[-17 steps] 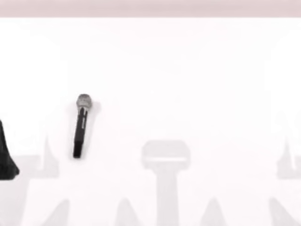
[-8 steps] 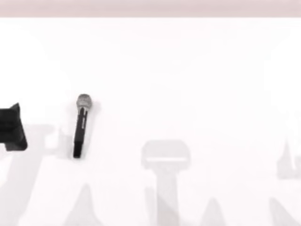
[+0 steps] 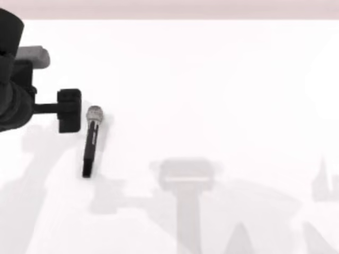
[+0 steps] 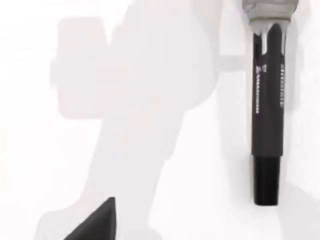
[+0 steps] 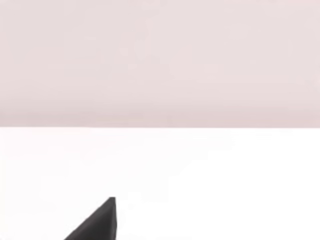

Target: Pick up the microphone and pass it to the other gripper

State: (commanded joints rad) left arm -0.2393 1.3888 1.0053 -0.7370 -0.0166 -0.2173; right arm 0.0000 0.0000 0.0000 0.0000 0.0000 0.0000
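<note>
The microphone (image 3: 91, 142) lies flat on the white table at the left, grey mesh head toward the far edge and black handle toward the near edge. My left gripper (image 3: 69, 110) hovers just left of the mic's head, not touching it. In the left wrist view the microphone (image 4: 267, 115) lies off to one side, and one dark fingertip (image 4: 102, 222) shows with nothing beside it. The left gripper is open and empty. My right gripper is outside the top view; its wrist view shows a single fingertip (image 5: 102, 222) over bare table, also open.
The white table (image 3: 212, 79) ends at a pinkish back wall (image 3: 169, 8). Soft grey shadows of the arms fall across the near part of the table.
My left arm has swung in from the left edge and moved toward the far side, bringing its gripper next to the mic's head. The microphone has not moved.
</note>
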